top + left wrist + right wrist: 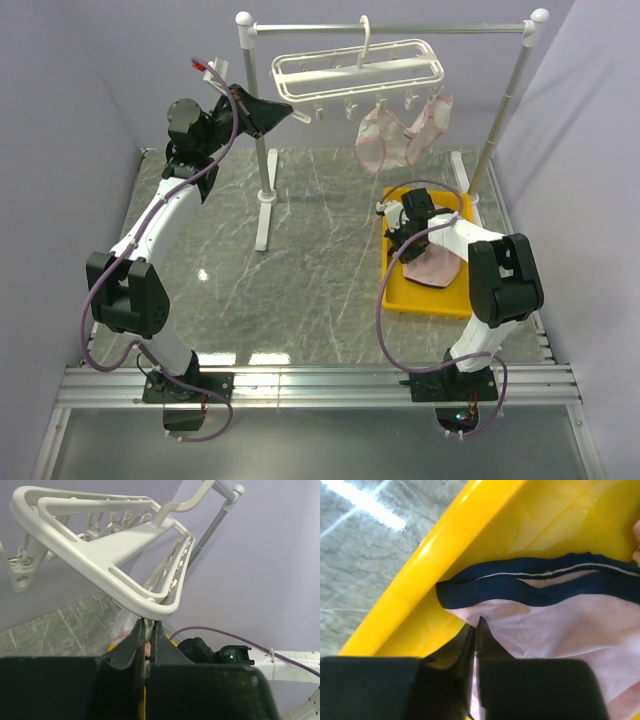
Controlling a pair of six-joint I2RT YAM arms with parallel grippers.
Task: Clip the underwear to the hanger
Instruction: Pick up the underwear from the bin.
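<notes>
My right gripper (476, 626) is sitting low inside the yellow tray (415, 580), close to its rim. Its fingers are pressing together on the pale pink cloth of the underwear (555, 625), just under the dark navy trim (520, 582). Farther away, my left gripper (148, 629) is holding up high and pinching tight a small white clip (148, 622) under the end of the hanger (100, 555). More pink pieces (400, 135) are hanging from its clips. Small writing (297, 656) on my right arm is showing too blurred to read.

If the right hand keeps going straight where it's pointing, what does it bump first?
The pink underwear, at its navy trim, right by the right hand; then probably the yellow tray.
</notes>
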